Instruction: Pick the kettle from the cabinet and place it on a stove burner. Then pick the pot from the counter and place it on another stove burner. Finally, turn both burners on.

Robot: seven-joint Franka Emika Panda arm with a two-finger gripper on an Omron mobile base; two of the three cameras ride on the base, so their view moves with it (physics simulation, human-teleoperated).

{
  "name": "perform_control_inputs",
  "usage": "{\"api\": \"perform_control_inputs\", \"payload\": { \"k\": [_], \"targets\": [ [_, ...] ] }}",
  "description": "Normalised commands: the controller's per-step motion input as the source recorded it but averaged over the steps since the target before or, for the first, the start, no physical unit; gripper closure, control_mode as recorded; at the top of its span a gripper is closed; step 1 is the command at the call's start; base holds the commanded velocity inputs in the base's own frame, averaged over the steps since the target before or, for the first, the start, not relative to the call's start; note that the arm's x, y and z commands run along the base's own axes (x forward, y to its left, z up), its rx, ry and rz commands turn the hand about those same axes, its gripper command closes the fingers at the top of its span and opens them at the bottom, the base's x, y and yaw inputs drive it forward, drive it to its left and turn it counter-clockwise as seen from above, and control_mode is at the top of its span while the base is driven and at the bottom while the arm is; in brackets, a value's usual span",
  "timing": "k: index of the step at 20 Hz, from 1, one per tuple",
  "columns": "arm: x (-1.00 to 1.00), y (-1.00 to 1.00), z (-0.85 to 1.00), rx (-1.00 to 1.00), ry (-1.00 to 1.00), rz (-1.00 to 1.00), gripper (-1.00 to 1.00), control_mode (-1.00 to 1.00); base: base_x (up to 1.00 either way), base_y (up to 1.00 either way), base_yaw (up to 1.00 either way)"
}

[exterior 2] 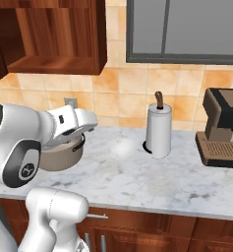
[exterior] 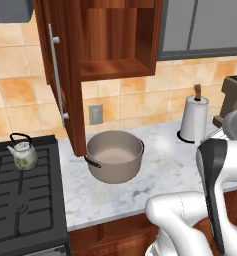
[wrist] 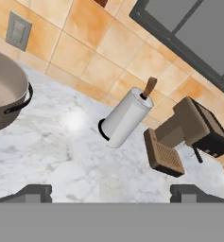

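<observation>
The kettle (exterior: 22,152) stands upright on a rear grate of the black stove (exterior: 20,205), at the left. The taupe pot (exterior: 114,156) sits on the marble counter (exterior: 160,175), just right of the stove and below the open cabinet (exterior: 115,45), whose door (exterior: 65,75) swings out to the left. In the right base view my arm hides most of the pot (exterior 2: 64,156). The hand view has the pot (wrist: 4,94) at its left edge. My gripper (wrist: 111,194) hovers over the counter (wrist: 52,151) right of the pot, open, its fingertips (wrist: 35,193) wide apart with nothing between them.
A white paper-towel roll (exterior: 194,120) on a dark post stands at the back of the counter, right of the pot. A brown coffee machine (exterior 2: 221,128) sits further right. A grey glass-fronted cabinet (exterior 2: 187,29) hangs above. A wall outlet (exterior: 95,114) is behind the pot.
</observation>
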Motion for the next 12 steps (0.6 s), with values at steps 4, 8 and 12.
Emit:
{"api": "perform_control_inputs", "payload": {
  "k": [4,8,12],
  "targets": [
    [0.02,-0.02,-0.02,0.0,-0.03,0.19,-1.0,-1.0,0.0,0.0,0.0],
    [0.02,0.0,-0.08,0.0,0.0,0.19,-1.0,-1.0,0.0,0.0,0.0],
    [0.0,0.0,-0.09,0.0,0.0,0.2,-1.0,-1.0,0.0,0.0,0.0]
  ]
}}
